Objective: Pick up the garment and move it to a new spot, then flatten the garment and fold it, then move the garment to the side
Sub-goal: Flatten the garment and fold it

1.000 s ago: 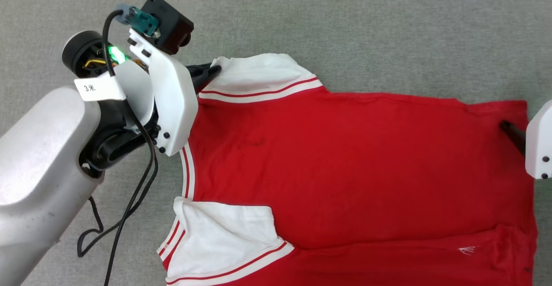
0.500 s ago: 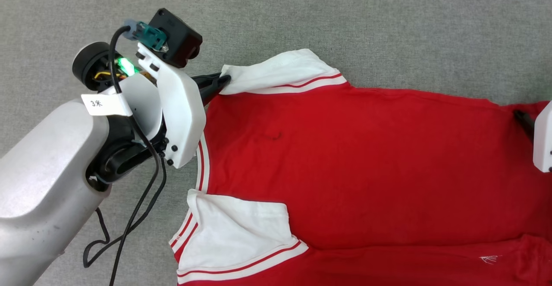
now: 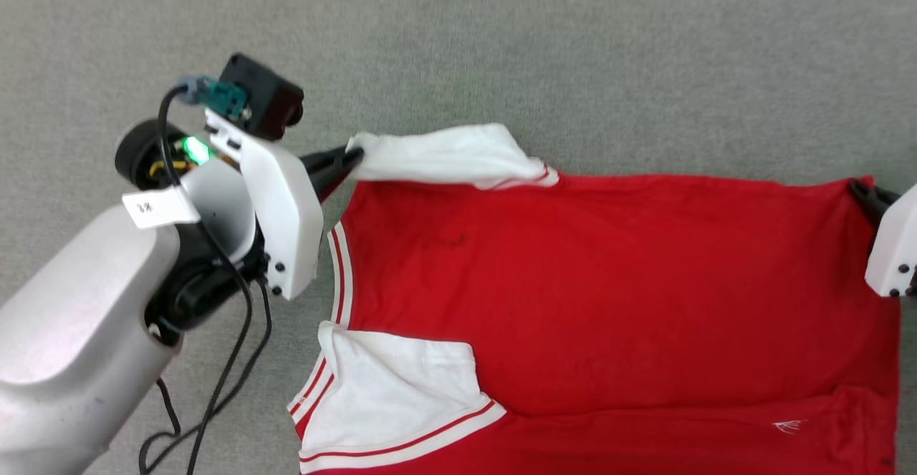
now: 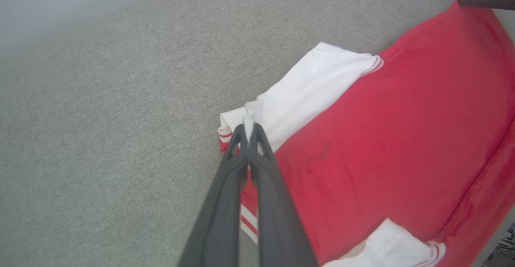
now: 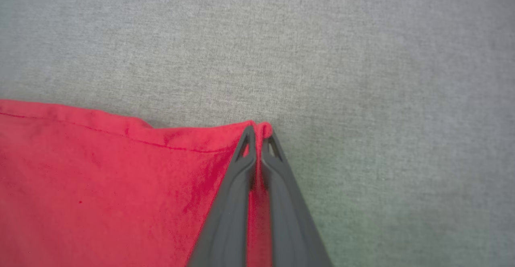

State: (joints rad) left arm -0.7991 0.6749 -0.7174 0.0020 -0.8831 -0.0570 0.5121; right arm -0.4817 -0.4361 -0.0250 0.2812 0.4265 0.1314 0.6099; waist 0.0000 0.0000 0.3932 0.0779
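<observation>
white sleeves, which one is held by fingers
The upper sleeve in the head view: the left gripper pinches its tip; the lower sleeve lies flat, untouched.

My right gripper [image 5: 258, 133] has snapped shut on the red hem corner of the garment [image 3: 587, 296] — its jaws stood open 1 second ago — and the far white sleeve [image 3: 444, 156], pinched in my left gripper [image 4: 248, 129], has lifted and bunched so its striped trim barely shows.

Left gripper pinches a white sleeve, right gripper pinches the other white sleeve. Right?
No: the right gripper pinches the red hem corner of the garment, as the right wrist view shows. The left gripper does pinch a white sleeve.
</observation>
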